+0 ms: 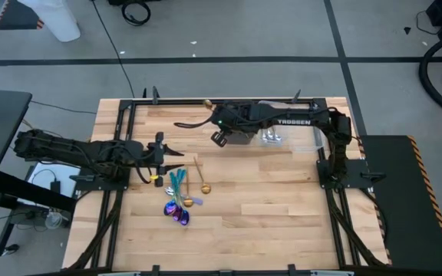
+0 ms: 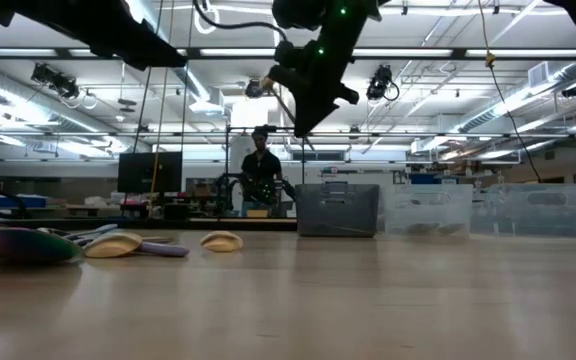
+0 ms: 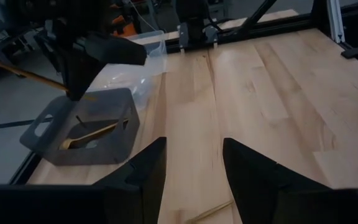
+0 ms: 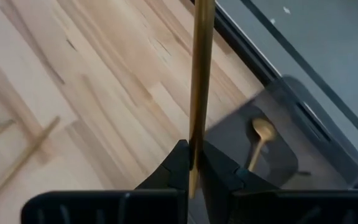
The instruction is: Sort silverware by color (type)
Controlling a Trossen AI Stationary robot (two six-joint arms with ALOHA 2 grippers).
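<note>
My right gripper [image 4: 194,163] hangs over the far middle of the table, shut on a gold spoon [image 4: 199,74], beside the dark bin [image 1: 242,138]. One gold spoon [image 4: 260,134] lies inside that bin. A pile of teal, purple and gold silverware [image 1: 179,201] lies flat on the table left of centre, with another gold spoon [image 1: 204,184] beside it. My left gripper [image 3: 194,168] stands open at the table's left, above the wood, with nothing between its fingers. My right gripper pinches the gold spoon's slim handle [image 4: 195,152] between its two fingers, close to the handle's free end. The fingers slant downward. The spoon is lifted clear, and its long part runs out past the fingertips toward the far edge, ending in the bowl [image 1: 206,102].
Two clear bins [image 1: 271,136] [image 1: 305,139] stand right of the dark bin at the far side; the nearer clear one holds silver pieces. Black frame rails [image 1: 121,146] edge the table. Bare wood [image 1: 282,207] lies at the near right. A person [image 2: 260,170] stands far behind the table.
</note>
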